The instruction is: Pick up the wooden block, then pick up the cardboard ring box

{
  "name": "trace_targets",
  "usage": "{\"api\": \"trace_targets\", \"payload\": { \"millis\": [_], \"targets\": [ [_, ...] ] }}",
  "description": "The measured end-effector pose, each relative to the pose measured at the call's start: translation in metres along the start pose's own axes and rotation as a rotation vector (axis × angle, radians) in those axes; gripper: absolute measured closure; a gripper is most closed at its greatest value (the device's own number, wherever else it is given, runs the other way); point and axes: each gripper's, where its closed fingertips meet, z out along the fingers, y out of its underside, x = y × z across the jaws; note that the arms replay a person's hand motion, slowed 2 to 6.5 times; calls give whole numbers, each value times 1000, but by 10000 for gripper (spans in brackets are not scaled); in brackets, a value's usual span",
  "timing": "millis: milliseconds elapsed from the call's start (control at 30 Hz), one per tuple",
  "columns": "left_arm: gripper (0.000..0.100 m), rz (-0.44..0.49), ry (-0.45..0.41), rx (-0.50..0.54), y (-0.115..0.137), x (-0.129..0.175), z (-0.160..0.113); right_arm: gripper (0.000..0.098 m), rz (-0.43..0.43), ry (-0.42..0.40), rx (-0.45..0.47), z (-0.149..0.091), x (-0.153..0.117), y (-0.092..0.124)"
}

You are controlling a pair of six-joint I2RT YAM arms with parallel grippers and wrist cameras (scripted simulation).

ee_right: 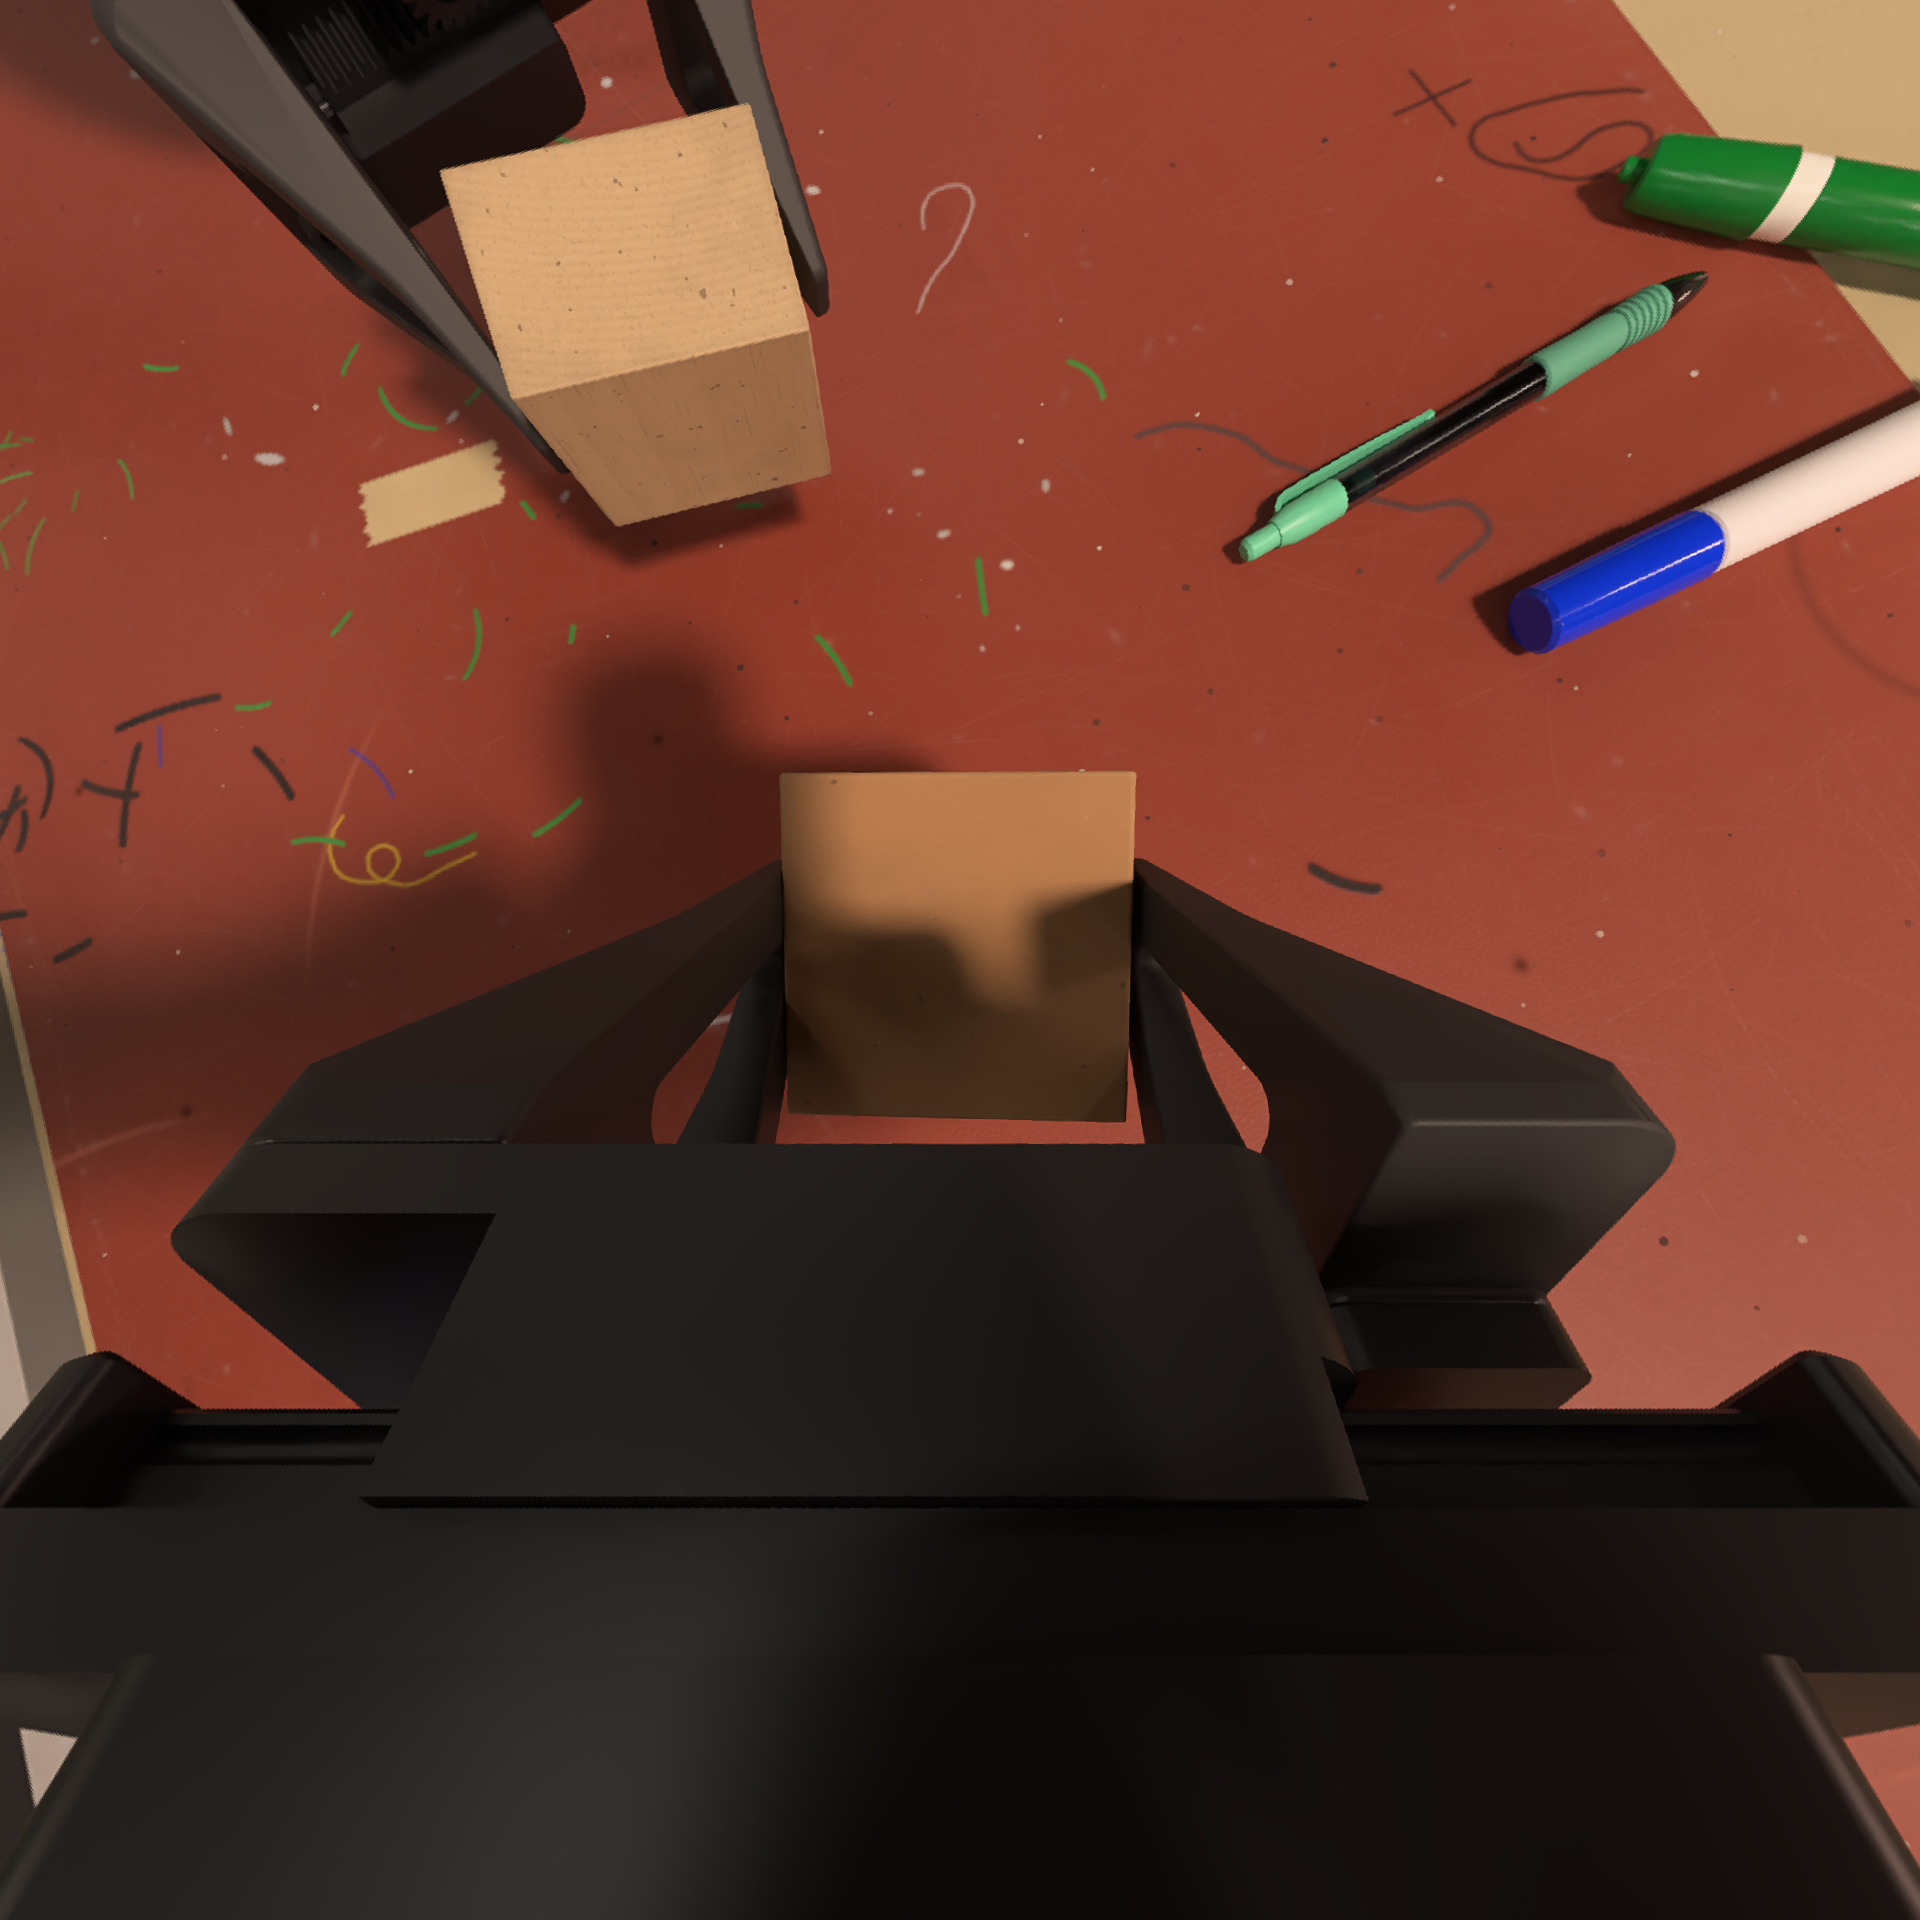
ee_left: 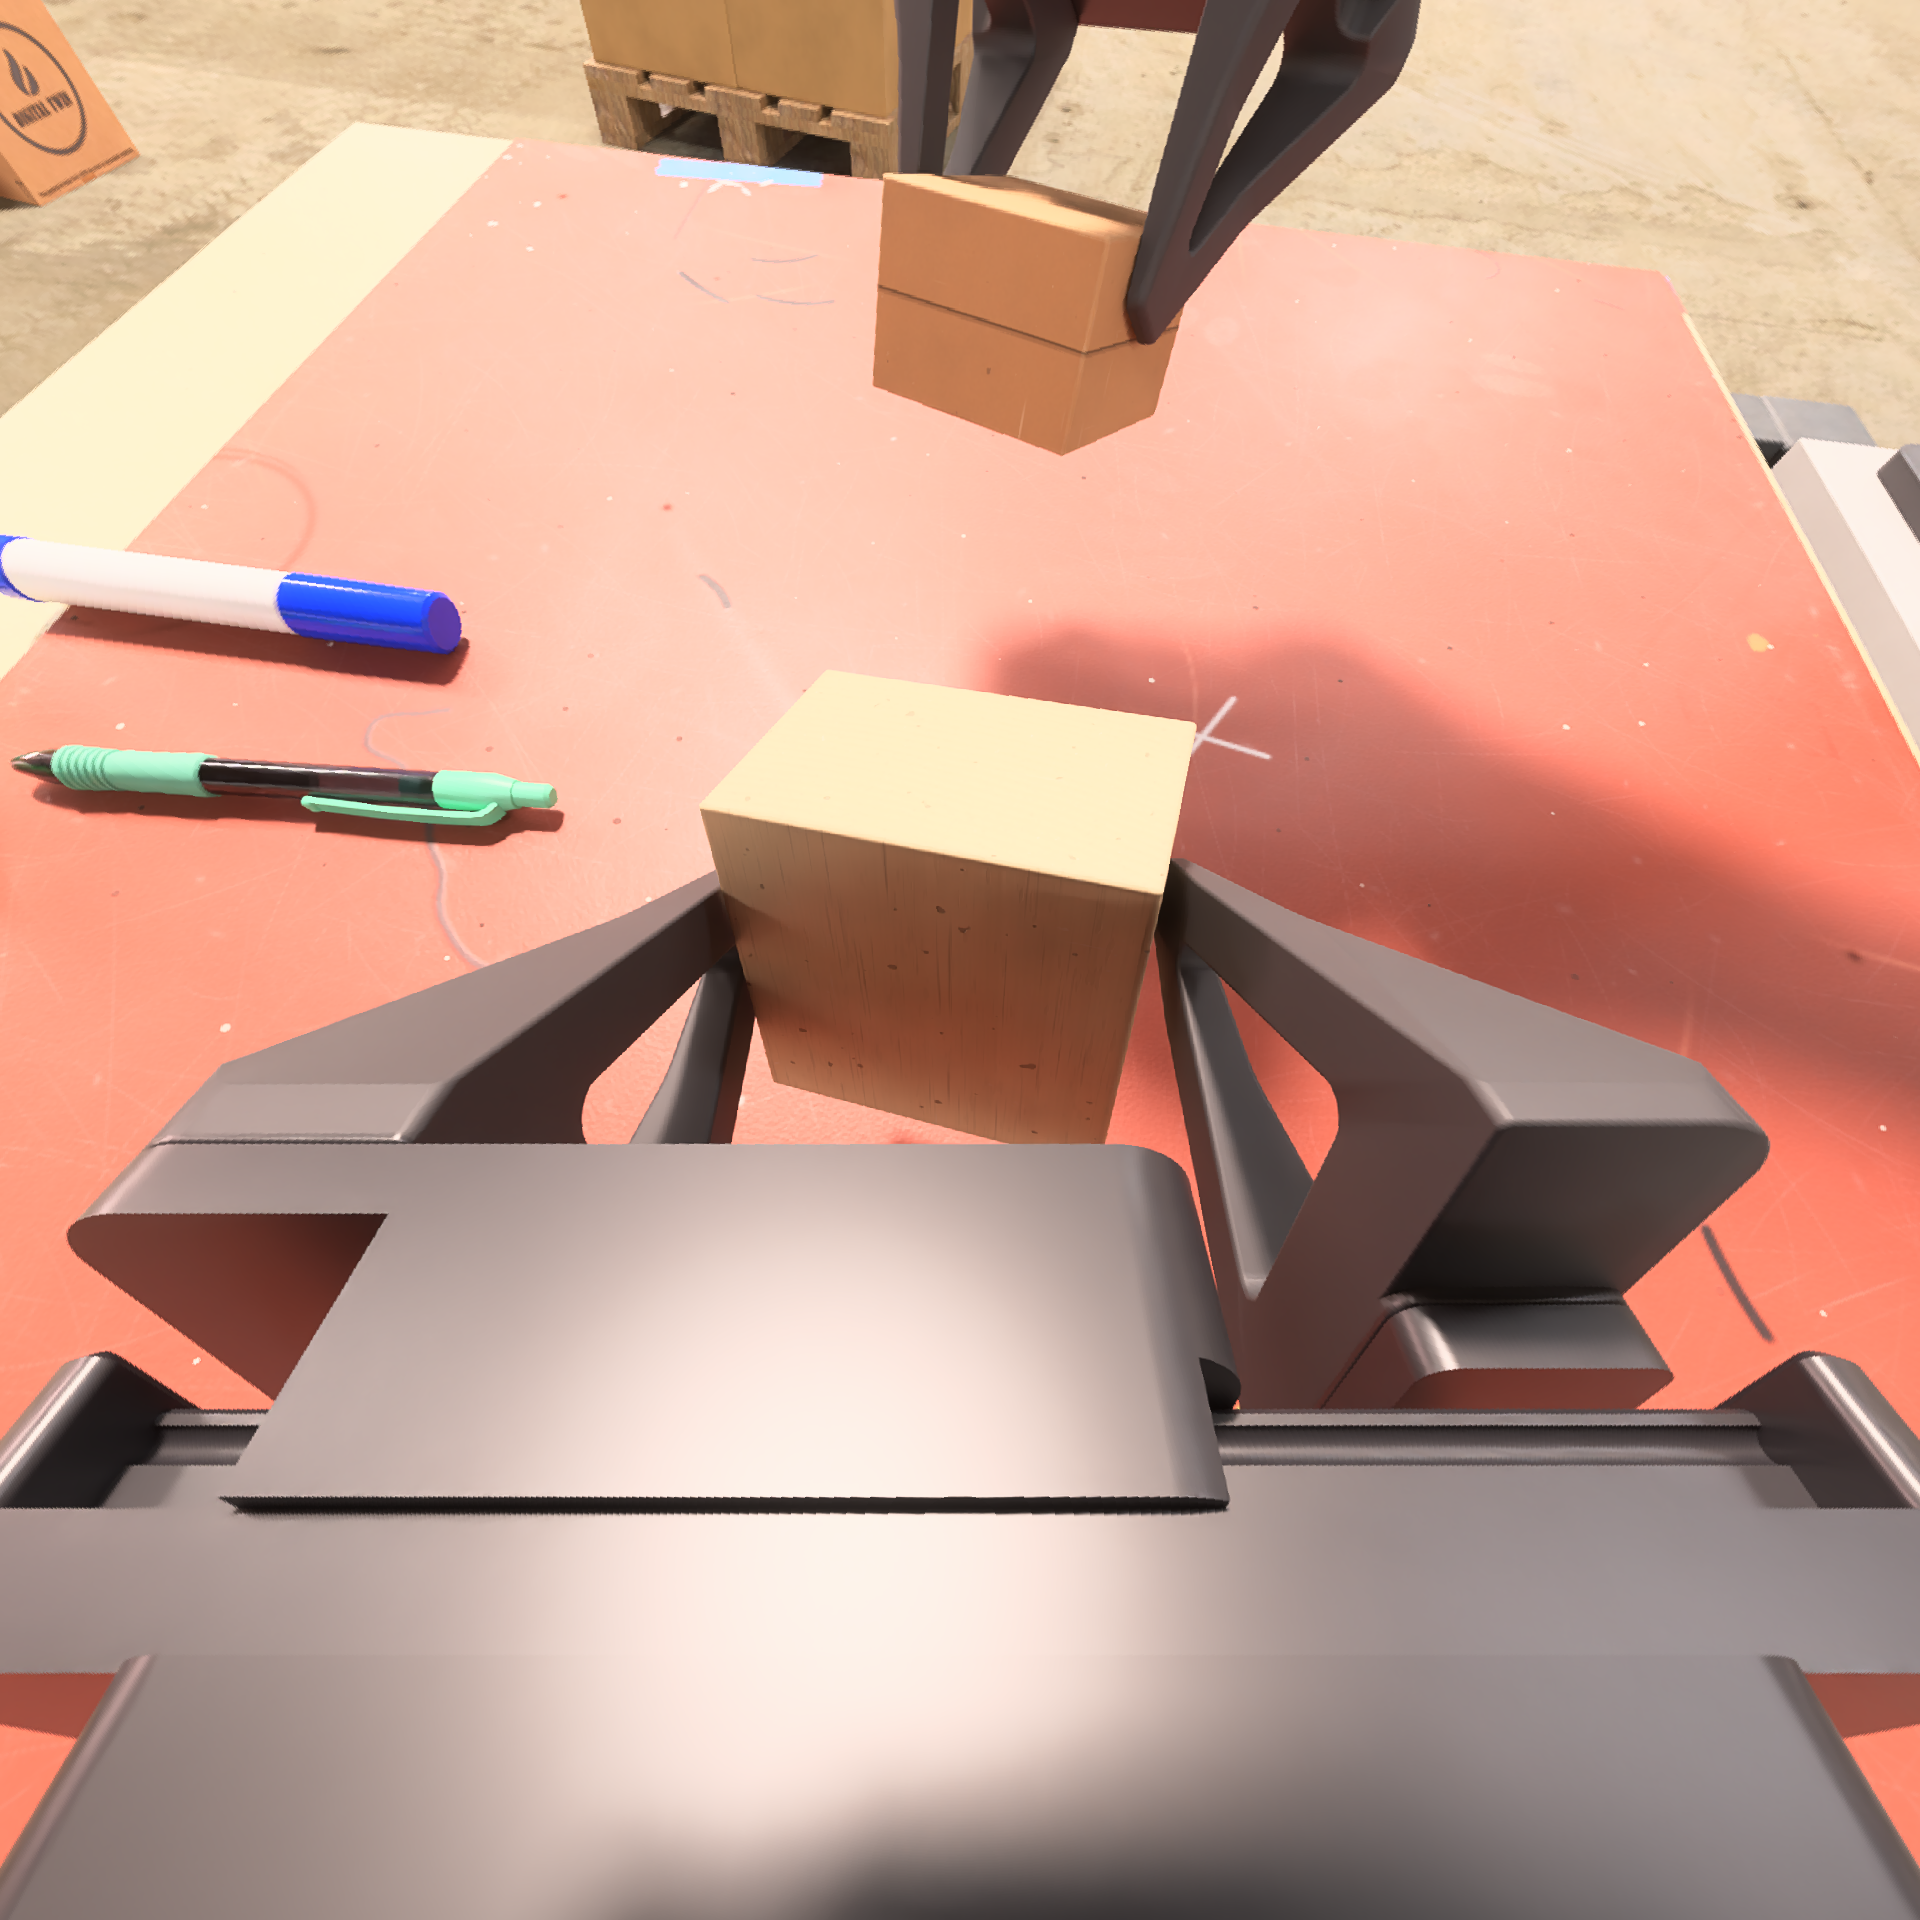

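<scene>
The block (ee_left: 940, 914) sat pinched between the fingers of our left claw (ee_left: 945, 935), raised clear of the bench (ee_left: 1455, 520). The ring box (ee_right: 956, 945) was clamped in our right claw (ee_right: 958, 987), likewise off the surface, as the left wrist view showed. We judged both pickups done, with little left beyond holding. We counted one block, one box, two claws, one blue marker (ee_right: 1662, 551), one green marker (ee_right: 1787, 192), one pen (ee_right: 1455, 421) and one scrap of tape (ee_right: 431, 494) on the scribbled bench.
</scene>
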Motion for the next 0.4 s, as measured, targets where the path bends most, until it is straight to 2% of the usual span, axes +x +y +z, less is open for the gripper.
{"api": "trace_targets", "payload": {
  "millis": [400],
  "targets": [
    [359, 8, 9, -20, 4, 0, 5, 464, -8, 0, -31, 5, -1, 3]
  ]
}}
